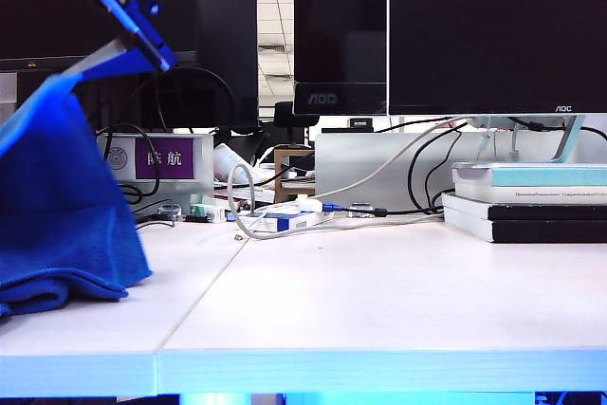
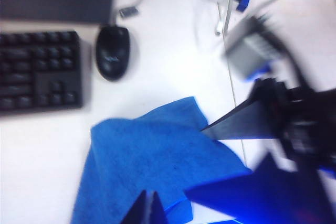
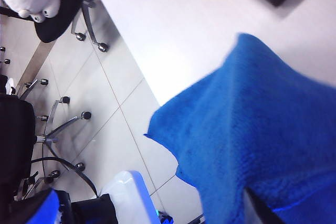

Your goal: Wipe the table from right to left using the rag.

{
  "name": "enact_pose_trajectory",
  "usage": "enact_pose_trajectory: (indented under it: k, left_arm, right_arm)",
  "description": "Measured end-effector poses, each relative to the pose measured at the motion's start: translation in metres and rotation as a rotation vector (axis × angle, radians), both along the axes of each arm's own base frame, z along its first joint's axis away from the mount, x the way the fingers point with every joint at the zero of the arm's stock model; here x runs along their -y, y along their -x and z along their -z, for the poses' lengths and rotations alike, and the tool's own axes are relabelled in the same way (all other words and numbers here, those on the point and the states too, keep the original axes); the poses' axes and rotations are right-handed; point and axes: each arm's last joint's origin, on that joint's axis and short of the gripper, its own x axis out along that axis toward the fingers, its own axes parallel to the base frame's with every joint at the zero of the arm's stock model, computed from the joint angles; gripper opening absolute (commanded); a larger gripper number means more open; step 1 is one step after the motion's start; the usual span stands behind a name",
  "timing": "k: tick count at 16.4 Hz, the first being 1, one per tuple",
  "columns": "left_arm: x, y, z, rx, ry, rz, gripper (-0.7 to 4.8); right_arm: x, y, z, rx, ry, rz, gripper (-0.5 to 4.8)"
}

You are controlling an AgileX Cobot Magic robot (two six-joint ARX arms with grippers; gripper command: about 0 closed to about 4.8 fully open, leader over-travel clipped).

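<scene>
The bright blue rag [image 1: 57,196] hangs in a tall peak at the far left of the pale table [image 1: 379,301], its lower folds resting on the top. My right gripper [image 2: 220,158] has reached across to it. A grey finger [image 1: 106,57] meets the peak. Its fingers stand wide apart in the right wrist view, where the gripper [image 3: 194,205] is open and the rag [image 3: 262,129] drapes over one finger [image 3: 256,209]. My left gripper [image 2: 149,211] hovers above the rag [image 2: 147,156] with its jaws together; I see no cloth pinched.
A black keyboard [image 2: 39,69] and mouse [image 2: 112,52] lie beyond the rag. Monitors [image 1: 493,26], stacked books [image 1: 531,201] and a white box with cables [image 1: 294,217] line the back. Past the table edge [image 3: 131,61] are floor and office chairs [image 3: 58,3].
</scene>
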Motion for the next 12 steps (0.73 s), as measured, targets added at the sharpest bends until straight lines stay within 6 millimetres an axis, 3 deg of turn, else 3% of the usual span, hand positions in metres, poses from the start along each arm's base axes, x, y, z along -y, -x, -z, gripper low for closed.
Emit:
enact_pose_trajectory:
  k: [5,9,12]
  left_arm:
    - [-0.001,-0.028,0.045,-0.061,0.079,0.036,-0.05]
    - [-0.029,-0.049,0.069,-0.146,0.104,-0.086,-0.05]
    - [-0.049,-0.064,0.079,-0.164,0.247,-0.087,-0.05]
  right_arm:
    - [0.007,-0.001,-0.010,0.026,-0.030,-0.023,4.79]
    - [0.007,-0.001,-0.011,0.019,-0.041,-0.041,4.79]
    - [0.008,-0.002,-0.011,0.018,-0.043,-0.042,4.79]
